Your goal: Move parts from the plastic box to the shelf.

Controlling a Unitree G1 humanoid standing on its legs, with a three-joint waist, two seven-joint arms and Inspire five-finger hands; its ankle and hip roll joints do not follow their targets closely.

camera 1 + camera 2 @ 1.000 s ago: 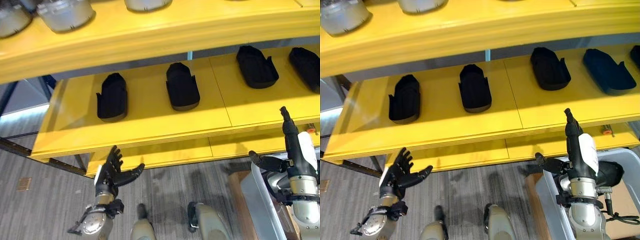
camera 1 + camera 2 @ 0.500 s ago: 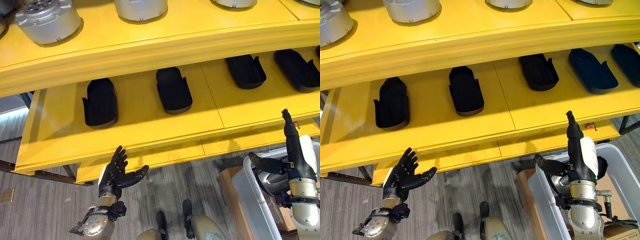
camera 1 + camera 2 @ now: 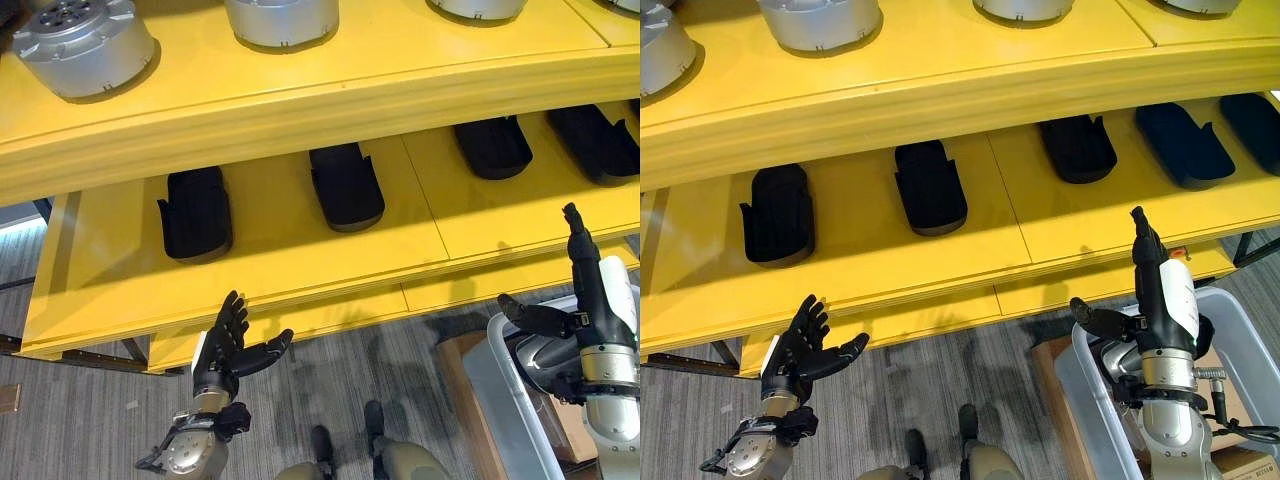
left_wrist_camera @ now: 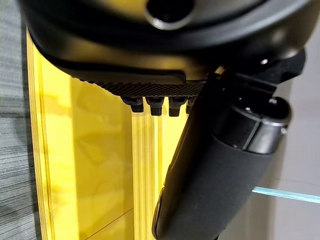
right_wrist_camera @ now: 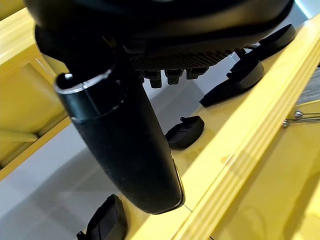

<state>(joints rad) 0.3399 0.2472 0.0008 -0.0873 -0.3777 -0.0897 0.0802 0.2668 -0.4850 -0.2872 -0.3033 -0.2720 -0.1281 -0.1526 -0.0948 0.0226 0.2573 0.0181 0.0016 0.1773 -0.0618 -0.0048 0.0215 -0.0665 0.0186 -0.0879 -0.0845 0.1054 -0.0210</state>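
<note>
Both hands are empty. The left hand [image 3: 232,352] hangs below the shelf's [image 3: 300,240] front edge with fingers spread and straight; the right hand [image 3: 1160,300] stands upright over the box [image 3: 1090,395], fingers straight, thumb out to the side, gripping nothing. The likely next step is a reach down into the box for a part, and that is where trouble could start. The right hand sits close to the box's far wall and just below the yellow shelf lip, so a careless drop could knock the wall and shove the box, and a careless lift could clip the lip. What lies inside the box is mostly hidden behind the arm, so which part is graspable cannot be told. On the middle shelf, black parts [image 3: 345,185] lie in a row, well apart: flat, matte, shoe-like shells with a rounded end and small side tabs. Another one set down too near a neighbour could nudge it. Their smooth curved backs look apt to slip in a loose pinch. Silver round housings [image 3: 85,50] sit on the shelf above.
</note>
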